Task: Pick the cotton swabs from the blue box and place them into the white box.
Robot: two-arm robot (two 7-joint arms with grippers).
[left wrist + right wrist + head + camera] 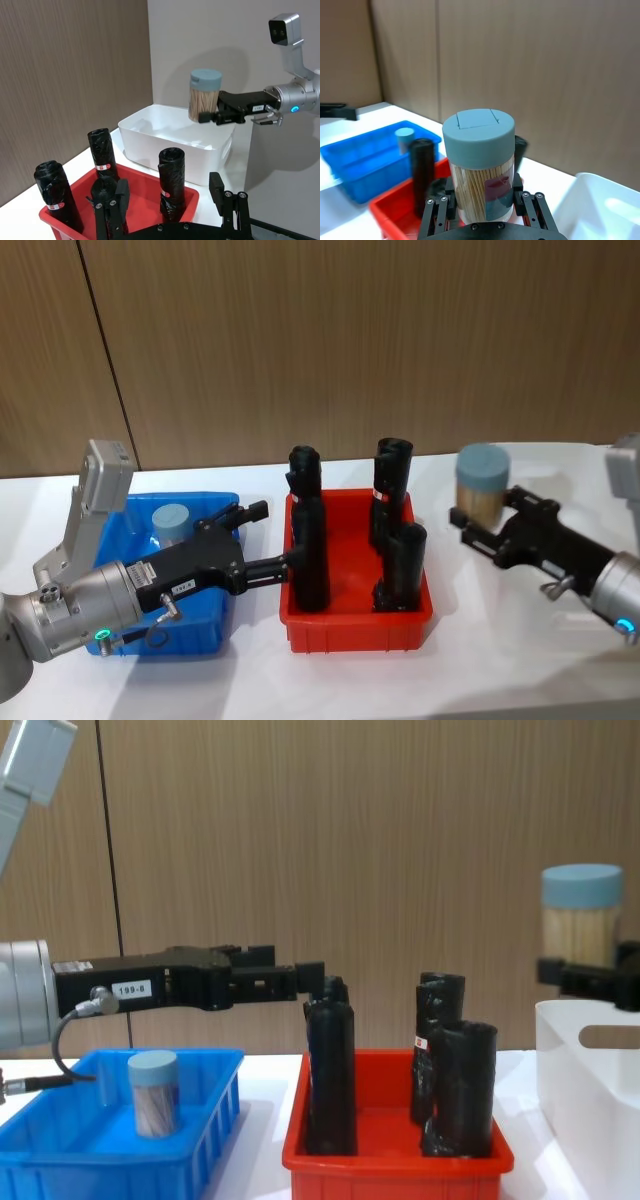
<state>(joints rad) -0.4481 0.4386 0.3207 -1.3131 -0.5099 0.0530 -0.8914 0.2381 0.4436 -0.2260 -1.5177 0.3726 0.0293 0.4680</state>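
Observation:
My right gripper [490, 508] is shut on a tub of cotton swabs [483, 485], clear with a pale blue-grey lid. The tub [204, 95] hangs upright above the white box [175, 135], roughly over its rim [590, 1020]. A second tub of cotton swabs [172, 522] stands upright in the blue box [210, 625] at the left. Open and empty, my left gripper [275, 535] hovers above the blue box's right edge, its fingers reaching toward the red bin [350, 625].
The red bin [390, 1160] sits between the two boxes and holds several tall rolls of black plastic bags. A wood-panel wall runs behind the white table.

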